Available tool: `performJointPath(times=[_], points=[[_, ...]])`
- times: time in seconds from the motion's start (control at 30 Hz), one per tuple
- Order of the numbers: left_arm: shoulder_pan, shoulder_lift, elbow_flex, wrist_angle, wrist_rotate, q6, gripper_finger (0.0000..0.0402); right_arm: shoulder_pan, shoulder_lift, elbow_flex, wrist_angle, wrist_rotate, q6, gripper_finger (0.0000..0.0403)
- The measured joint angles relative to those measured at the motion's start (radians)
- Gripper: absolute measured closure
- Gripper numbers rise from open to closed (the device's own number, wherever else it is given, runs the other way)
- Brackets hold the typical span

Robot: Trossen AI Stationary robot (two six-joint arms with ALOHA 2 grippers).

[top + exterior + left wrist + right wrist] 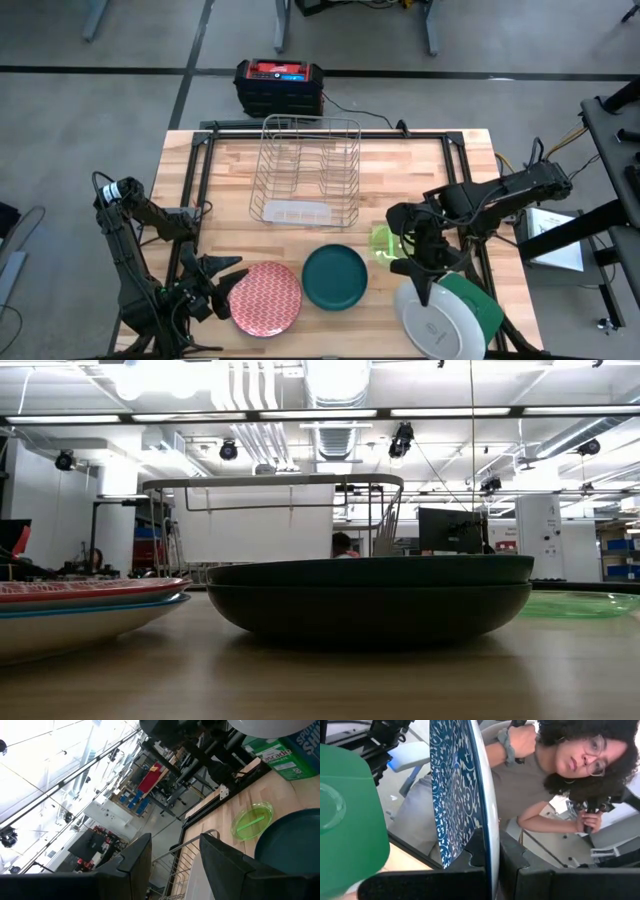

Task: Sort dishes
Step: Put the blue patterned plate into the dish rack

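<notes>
Toward five o'clock on the table (300, 160), the right end effector (486, 855) pinches the rim of the blue-patterned plate (455, 790), which could slip or swing into the green-lidded container (478, 305); the left end effector (172, 857), at seven o'clock, gapes empty.

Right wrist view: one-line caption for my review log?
Right gripper clamps the blue-patterned plate edge-on, a person behind.
</notes>
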Motion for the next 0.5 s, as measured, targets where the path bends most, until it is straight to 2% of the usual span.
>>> performJointPath(times=[0.27,0.5], points=[[0.0,0.0,0.0,0.0,0.0,0.0,0.0244,-0.044,0.001,0.023,0.073,0.0,0.019,0.04],[0.0,0.0,0.0,0.0,0.0,0.0,0.0244,-0.196,0.0,0.048,0.176,-0.049,0.089,0.04]])
